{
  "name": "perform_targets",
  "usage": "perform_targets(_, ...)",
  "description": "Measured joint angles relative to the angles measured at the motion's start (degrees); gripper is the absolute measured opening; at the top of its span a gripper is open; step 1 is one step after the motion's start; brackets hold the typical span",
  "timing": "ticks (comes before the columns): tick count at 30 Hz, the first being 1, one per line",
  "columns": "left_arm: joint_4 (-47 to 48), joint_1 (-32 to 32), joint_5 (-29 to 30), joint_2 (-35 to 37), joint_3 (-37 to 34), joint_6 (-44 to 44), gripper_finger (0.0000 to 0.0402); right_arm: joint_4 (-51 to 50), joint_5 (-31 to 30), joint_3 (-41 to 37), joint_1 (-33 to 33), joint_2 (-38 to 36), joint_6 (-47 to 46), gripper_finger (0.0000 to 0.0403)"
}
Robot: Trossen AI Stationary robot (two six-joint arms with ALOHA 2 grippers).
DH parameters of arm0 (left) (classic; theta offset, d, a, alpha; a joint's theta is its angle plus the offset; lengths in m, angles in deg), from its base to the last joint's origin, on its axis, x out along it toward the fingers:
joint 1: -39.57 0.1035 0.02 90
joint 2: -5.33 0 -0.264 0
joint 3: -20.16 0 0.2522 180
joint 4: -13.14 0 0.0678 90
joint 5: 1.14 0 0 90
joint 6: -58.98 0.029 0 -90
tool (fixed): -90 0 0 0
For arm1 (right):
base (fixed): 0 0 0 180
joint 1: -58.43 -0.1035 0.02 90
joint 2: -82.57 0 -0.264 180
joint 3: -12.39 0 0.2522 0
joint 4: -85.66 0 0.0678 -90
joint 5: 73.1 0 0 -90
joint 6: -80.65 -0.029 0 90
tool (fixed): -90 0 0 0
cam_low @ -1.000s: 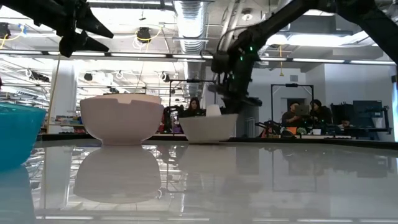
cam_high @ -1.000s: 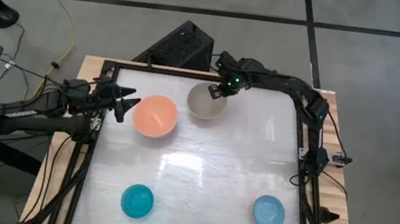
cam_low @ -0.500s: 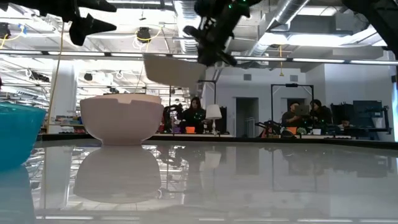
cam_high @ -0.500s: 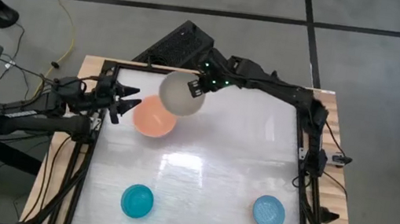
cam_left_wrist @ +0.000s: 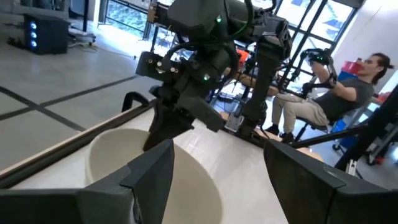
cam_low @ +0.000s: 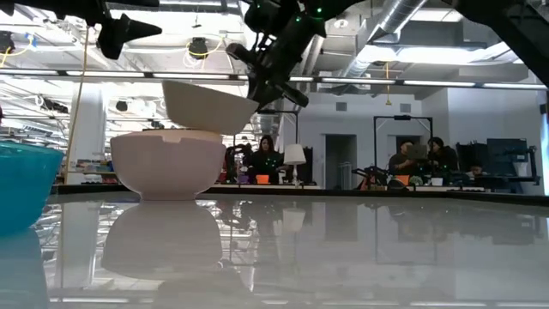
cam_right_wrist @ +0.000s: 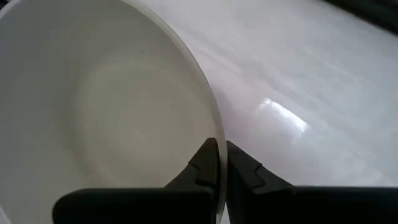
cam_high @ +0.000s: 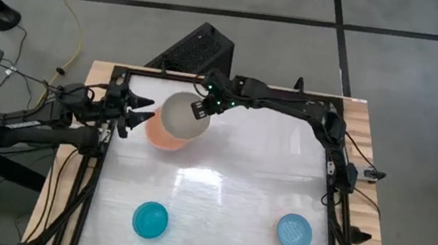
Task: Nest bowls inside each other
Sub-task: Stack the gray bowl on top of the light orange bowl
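A pale grey-beige bowl (cam_high: 177, 114) hangs in the air with my right gripper (cam_high: 202, 109) shut on it. It is right above the salmon pink bowl (cam_high: 163, 138), which stands on its base at the far left of the table. In the low view the held bowl (cam_low: 206, 105) hovers just over the pink bowl's rim (cam_low: 165, 135). My left gripper (cam_high: 145, 115) stands open and level beside the pink bowl, at the table's left edge. A teal-blue bowl (cam_high: 150, 219) and a light blue bowl (cam_high: 294, 232) sit near the front edge. My right gripper pinches the bowl's rim (cam_right_wrist: 214, 134) on its right side, one finger inside the wall and one outside. The fingers (cam_right_wrist: 245, 171) slant down from the table's far right. The bowl is lifted clear, opening up and a little tilted, above the pink bowl.
A black frame (cam_high: 329, 169) runs round the white tabletop. A dark box (cam_high: 195, 49) lies on the floor behind the far edge. People sit in the room beyond the table. The middle of the tabletop (cam_high: 255, 171) is bare.
My right gripper has lifted the grey-beige bowl off the table's far middle and carried it toward the left edge, until it hangs over the pink bowl. My left gripper has tipped its fingers up to level and has stayed open.
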Motion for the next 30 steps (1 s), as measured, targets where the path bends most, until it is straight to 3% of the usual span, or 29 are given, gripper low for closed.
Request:
perform_targets(16, 0.62, 0.0, -0.16, 0.0, 0.0, -0.67, 0.0238, -1.34, 1.99, 0.0, 0.67, 0.76, -1.07, 0.0034)
perform_targets(22, 0.31, 0.0, -0.83, 0.0, 0.0, -1.18, 0.0238, 8.19, 1.79, 0.02, -0.49, 0.73, -2.42, 0.0034)
perform_targets(30, -0.02, 0.0, -0.81, 0.0, 0.0, -1.7, 0.0238, 10.19, -0.99, 0.02, -0.65, 0.71, -4.52, 0.0034)
